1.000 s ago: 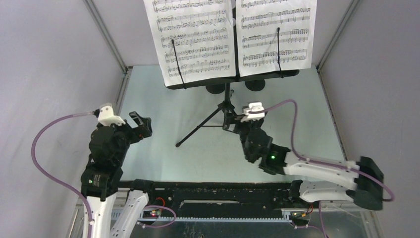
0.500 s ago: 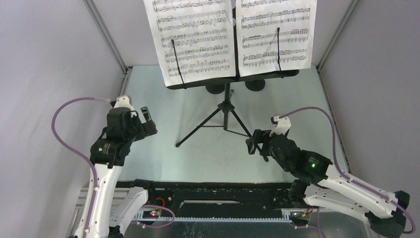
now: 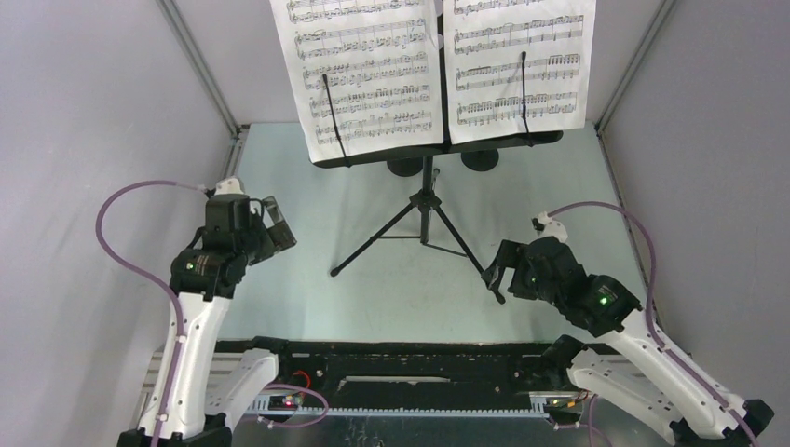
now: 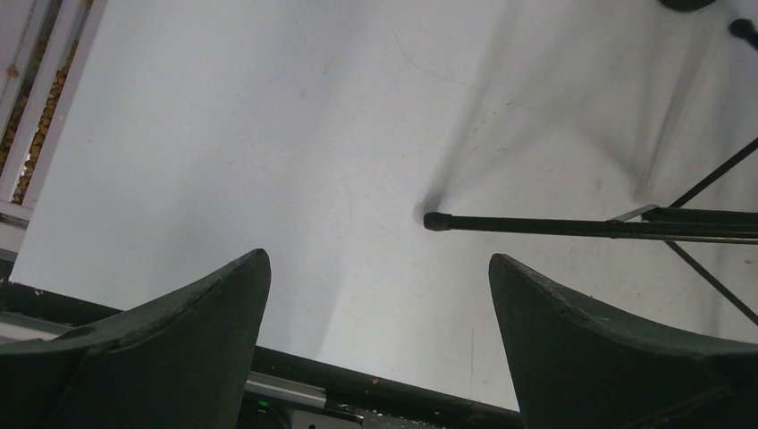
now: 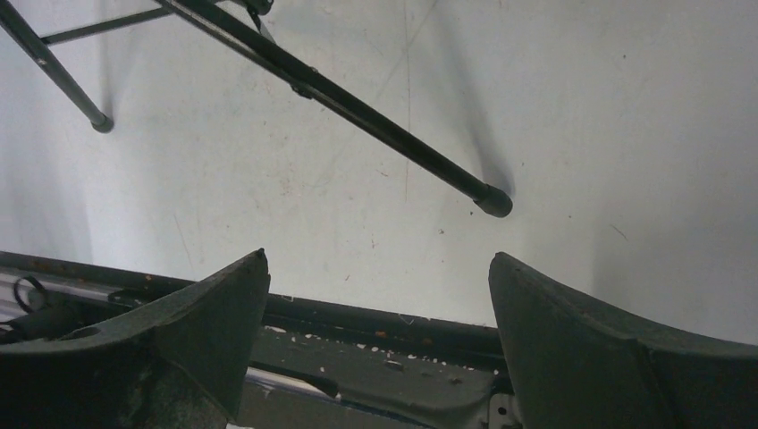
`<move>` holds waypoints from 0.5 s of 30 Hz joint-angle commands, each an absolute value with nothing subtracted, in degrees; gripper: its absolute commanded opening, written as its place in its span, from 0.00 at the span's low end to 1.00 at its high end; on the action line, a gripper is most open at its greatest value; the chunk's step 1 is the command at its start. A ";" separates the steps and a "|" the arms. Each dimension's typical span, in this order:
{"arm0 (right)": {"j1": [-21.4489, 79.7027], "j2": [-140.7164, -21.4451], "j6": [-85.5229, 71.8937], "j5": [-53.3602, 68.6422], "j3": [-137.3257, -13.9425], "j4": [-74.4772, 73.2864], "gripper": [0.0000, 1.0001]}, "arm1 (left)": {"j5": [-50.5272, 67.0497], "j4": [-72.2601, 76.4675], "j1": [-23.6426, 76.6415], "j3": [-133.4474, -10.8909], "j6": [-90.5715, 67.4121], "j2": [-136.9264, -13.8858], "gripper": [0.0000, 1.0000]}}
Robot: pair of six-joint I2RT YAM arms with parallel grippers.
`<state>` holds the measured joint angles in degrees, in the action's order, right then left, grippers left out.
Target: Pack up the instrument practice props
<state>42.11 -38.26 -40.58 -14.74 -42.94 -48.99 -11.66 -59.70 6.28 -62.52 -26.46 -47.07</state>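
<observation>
Music stand [image 3: 427, 197] stood upright, pages [image 3: 368, 74] on it. Left gripper [image 3: 273, 223] gaped wide, empty, to its left. The right gripper [image 3: 497, 270] gaped wide too, just beside the near right leg [image 3: 466, 250].

I see white shells along the links of my left arm [image 3: 186, 349] and right arm [image 3: 652, 358], with black joint housings, each carrying a small green light [image 3: 190, 265]. A mauve cable [image 3: 99, 223] runs from a white connector at each wrist. Up close, the left gripper [image 4: 378, 257] has dark matte fingers [image 4: 179, 340], broad and curved to a blunt tip, edges scuffed pale
</observation>
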 commanded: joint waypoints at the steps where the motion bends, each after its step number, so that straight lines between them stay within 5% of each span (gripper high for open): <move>1: 36.11 -38.05 -39.29 -5.21 -46.99 -51.84 1.00 | -9.28 -58.27 5.86 -67.29 -24.30 -43.59 1.00; 9: 33.59 -26.96 -31.34 0.68 -48.93 -49.25 1.00 | -4.79 -48.45 5.93 -72.33 -19.84 -27.81 1.00; 15: 33.53 -22.86 -29.30 8.75 -54.34 -45.33 1.00 | -0.80 -56.12 5.86 -95.30 -17.16 -35.95 1.00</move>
<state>33.93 -23.83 -32.97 0.82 -50.06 -50.02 -5.65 -54.72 6.28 -81.89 -20.69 -29.15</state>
